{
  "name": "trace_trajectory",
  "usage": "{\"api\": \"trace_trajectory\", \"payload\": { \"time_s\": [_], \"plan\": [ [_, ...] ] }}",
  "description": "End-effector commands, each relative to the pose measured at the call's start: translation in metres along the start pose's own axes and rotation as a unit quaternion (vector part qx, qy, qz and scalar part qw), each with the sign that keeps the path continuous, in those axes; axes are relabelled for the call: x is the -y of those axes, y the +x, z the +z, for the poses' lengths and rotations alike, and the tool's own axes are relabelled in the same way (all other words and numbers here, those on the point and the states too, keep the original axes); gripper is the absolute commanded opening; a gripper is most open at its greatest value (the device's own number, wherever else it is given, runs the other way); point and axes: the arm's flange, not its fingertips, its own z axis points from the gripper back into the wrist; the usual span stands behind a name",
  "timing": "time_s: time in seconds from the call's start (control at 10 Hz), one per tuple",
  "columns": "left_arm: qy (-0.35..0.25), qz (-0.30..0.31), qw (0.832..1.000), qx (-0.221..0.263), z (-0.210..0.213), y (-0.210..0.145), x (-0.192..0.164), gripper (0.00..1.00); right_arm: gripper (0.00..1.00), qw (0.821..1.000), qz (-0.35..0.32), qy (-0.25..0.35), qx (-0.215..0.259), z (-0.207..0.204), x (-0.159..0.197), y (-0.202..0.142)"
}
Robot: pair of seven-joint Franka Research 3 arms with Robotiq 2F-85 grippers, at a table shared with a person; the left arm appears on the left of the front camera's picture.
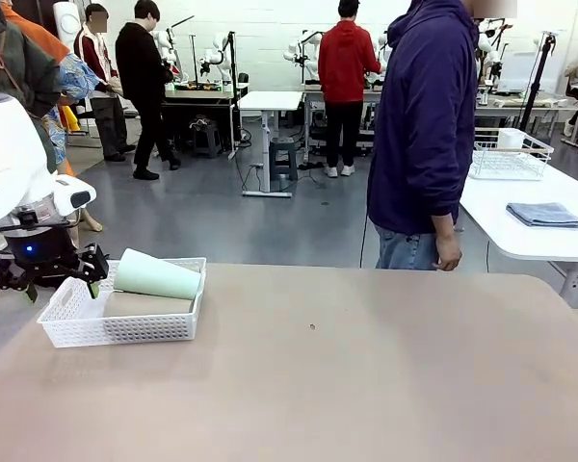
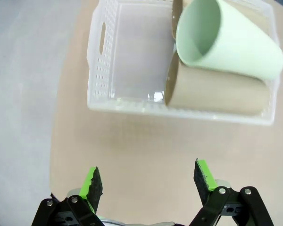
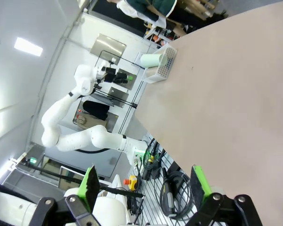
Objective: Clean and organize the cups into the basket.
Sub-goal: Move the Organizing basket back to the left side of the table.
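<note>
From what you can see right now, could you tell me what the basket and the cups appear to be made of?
The basket looks like glossy white plastic: a moulded lattice wall and a floor that catches light. The mint green cup and the tan cup look matte and smooth, perhaps plastic or a fibre composite; the look leaves it open.

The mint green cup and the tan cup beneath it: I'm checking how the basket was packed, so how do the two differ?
The mint green cup is pale green; the tan cup is brown. The green one rides on top, slanted across the others, while the tan one lies flat on the basket floor along its near wall. The green cup's full rim is visible; the tan cup's is partly covered. Both are handleless, lying on their sides, mouths facing the basket's open part.
</note>
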Motion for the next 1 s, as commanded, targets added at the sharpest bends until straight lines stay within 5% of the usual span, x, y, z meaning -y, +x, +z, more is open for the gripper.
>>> {"api": "trace_trajectory", "payload": {
  "time_s": [0.0, 0.2, 0.3, 0.9],
  "plan": [
    [0.007, 0.025, 0.999, 0.024, 0.014, -0.035, -0.005, 1.0, 1.0, 1.0, 0.003, 0.002, 0.001, 0.0, 0.0, 0.001],
    [0.024, 0.097, 0.994, 0.05, 0.01, -0.045, -0.006, 1.0, 1.0, 1.0, 0.003, 0.002, 0.001, 0.0, 0.0, 0.001],
    [0.003, 0.021, 0.999, 0.029, 0.036, -0.017, 0.006, 1.0, 1.0, 1.0, 0.003, 0.002, 0.001, 0.0, 0.0, 0.001],
    [0.003, 0.021, 0.999, 0.029, 0.036, -0.017, 0.006, 1.0, 1.0, 1.0, 0.003, 0.002, 0.001, 0.0, 0.0, 0.001]
  ]
}}
